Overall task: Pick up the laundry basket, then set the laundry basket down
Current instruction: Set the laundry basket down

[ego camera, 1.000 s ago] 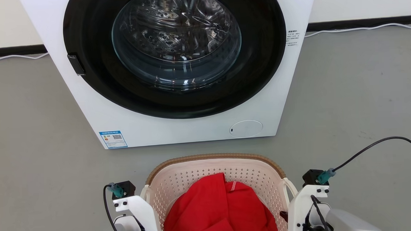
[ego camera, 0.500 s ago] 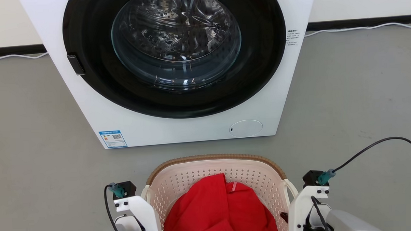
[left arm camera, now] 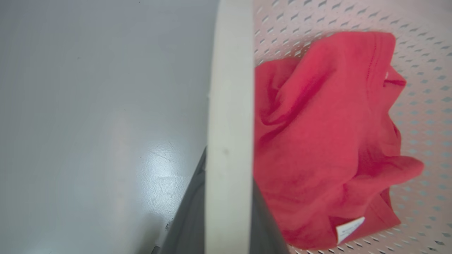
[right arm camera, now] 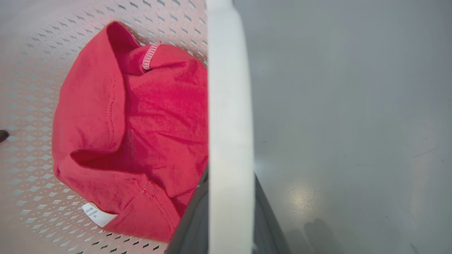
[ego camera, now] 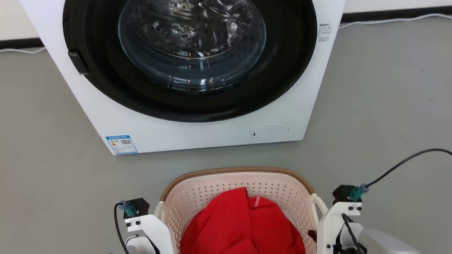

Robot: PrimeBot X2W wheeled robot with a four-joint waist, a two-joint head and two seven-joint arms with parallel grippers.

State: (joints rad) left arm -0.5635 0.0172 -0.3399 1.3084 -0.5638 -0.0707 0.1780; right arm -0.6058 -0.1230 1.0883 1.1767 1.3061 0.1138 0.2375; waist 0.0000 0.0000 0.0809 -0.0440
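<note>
While a front-loading washer [ego camera: 196,131] stands with its round glass door [ego camera: 193,41] facing the camera, the laundry basket [ego camera: 213,191] sits low in the head view. It is just in front of the machine and apart from it, with a strip of grey floor [ego camera: 379,99] between them. The cream perforated tub, edged by a brown woven-look rim [ego camera: 235,170], has a crumpled red garment [ego camera: 241,231] heaped inside. The robot's white wrists flank the basket: the left wrist [ego camera: 150,229] hard by the left-side handle [ego camera: 159,212], the right wrist [ego camera: 336,222] by the right-side handle [ego camera: 321,206].

In the left wrist view, the left pincer [left arm camera: 229,190] is closed around the pale handle, which runs straight up the frame between its two dark fingers [left arm camera: 187,218], one pressed to each side. The garment and its white tag [left arm camera: 349,228] lie to one side of the handle and bare floor to the other. The right wrist view mirrors this: the right pincer [right arm camera: 230,197] is clamped on the opposite handle, its dark fingers [right arm camera: 190,218] tight against both flanks.

Whether the basket's base rests on the floor or hangs just above it cannot be told from these angles. A black cable [ego camera: 411,158] loops from the right wrist, a thin white cord [ego camera: 395,19] trails along the foot of the far wall, and a blue label [ego camera: 121,144] marks the washer's lower left corner.
</note>
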